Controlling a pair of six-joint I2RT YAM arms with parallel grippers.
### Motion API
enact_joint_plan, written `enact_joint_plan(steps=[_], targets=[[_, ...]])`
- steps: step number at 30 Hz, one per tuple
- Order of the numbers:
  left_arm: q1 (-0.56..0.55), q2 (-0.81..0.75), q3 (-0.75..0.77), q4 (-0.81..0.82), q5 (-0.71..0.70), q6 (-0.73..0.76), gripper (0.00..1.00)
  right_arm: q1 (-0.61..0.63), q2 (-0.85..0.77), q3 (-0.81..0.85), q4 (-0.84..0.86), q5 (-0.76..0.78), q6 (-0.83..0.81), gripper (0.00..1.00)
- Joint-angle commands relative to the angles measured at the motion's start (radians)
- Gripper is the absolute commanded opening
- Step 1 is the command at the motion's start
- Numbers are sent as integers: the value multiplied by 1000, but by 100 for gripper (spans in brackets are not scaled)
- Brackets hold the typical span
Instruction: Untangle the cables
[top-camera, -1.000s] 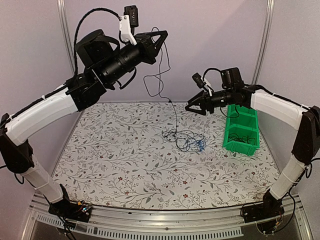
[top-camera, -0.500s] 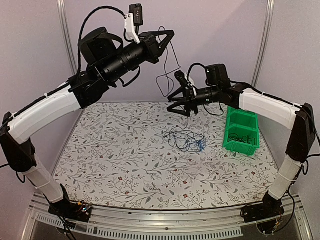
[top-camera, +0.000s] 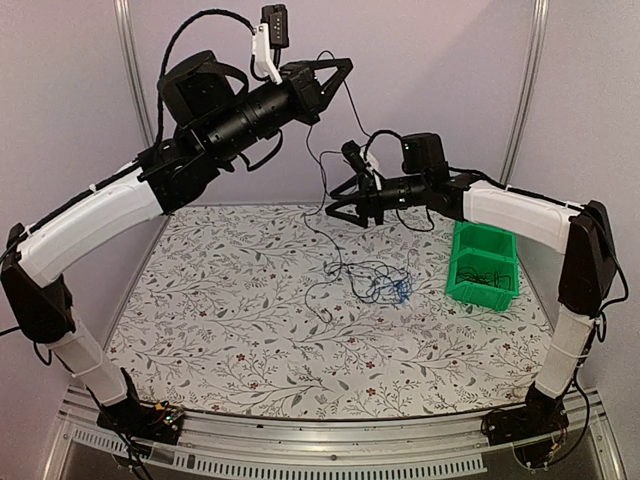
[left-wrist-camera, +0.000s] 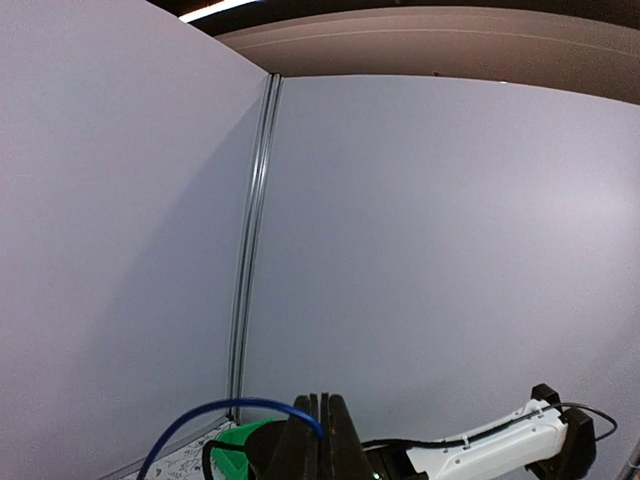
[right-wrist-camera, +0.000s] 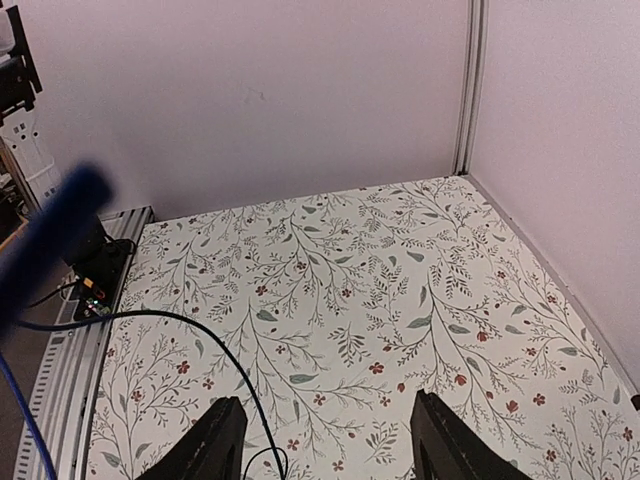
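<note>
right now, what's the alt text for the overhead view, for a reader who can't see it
A robot's raised left claw is shut on a thin blue cable that hangs down to a tangle of cables on a flower-patterned table. The right claw is open beside the hanging cable, and a green bin sits near the right arm.

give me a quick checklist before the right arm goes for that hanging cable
1. Left gripper grips the cable: ok, shut and raised high.
2. Right gripper open: ok, nothing held.
3. Cable inside the right gap: cannot tell; it runs close by one finger.
4. Cable free of the tangle: not ok; its lower end runs into the tangle on the table.
5. Bin out of the way: ok, apart, to the right of the tangle.
</note>
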Motion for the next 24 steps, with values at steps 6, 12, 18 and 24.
enact_joint_plan(steps=[6,12,18,24], targets=[[18,27,33,7,24,-9,0,8,-32,21,-20,-217,-35,62],[24,41,50,7,39,-13,0,18,-50,3,-29,-270,-65,65],[27,53,65,17,56,-19,0,42,-26,19,6,-244,-45,66],[30,57,70,29,75,-21,0,66,32,34,48,-197,-12,66]])
